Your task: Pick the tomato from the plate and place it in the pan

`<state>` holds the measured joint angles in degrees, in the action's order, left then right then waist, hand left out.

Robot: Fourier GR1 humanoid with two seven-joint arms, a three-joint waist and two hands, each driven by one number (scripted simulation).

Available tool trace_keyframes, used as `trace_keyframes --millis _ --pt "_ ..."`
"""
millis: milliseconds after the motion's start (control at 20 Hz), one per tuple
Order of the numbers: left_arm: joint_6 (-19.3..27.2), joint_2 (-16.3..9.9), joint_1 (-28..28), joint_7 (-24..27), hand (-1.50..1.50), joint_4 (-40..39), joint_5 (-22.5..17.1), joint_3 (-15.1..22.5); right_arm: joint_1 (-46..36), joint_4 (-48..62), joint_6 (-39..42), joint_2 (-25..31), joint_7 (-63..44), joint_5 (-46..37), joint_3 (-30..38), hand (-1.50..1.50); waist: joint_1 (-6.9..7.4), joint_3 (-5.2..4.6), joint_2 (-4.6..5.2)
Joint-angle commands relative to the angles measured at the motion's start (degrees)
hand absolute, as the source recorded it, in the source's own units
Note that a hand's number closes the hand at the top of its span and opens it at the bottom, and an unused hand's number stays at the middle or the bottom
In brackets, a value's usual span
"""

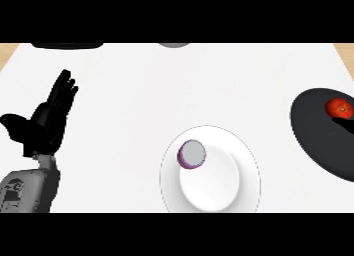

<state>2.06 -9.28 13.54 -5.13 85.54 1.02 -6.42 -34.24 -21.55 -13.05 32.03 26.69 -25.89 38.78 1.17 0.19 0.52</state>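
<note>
White counter top (209, 80), pale wood showing at both far corners. On it: round white plate (243, 155) near centre; black round pan (320, 145) at right edge.

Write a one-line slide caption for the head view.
Tomato lies in the black pan at right; a purple object sits on the white plate; left hand rests open.

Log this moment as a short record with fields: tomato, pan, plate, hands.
tomato: red, lying in the pan, upper part
pan: black, at the counter's right edge
plate: white, centre front; holds a small purple-rimmed round thing, no tomato
left hand: open, fingers up, resting at left
right hand: only a dark part over the pan; fingers unclear
</note>
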Motion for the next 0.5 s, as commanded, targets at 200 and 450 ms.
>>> trace_keyframes --millis 200,450 --pt "-0.7 -2.4 -3.4 0.0 0.0 1.5 -0.7 -2.5 8.8 -6.0 14.8 -1.1 6.9 12.2 6.4 -1.5 -2.49 -0.28 -1.19" --pt "1.3 -0.8 -1.4 -0.4 0.0 -1.2 0.3 -2.1 18.2 -15.3 27.9 -0.1 8.3 17.1 7.1 -1.5 -4.24 -0.45 -1.51"
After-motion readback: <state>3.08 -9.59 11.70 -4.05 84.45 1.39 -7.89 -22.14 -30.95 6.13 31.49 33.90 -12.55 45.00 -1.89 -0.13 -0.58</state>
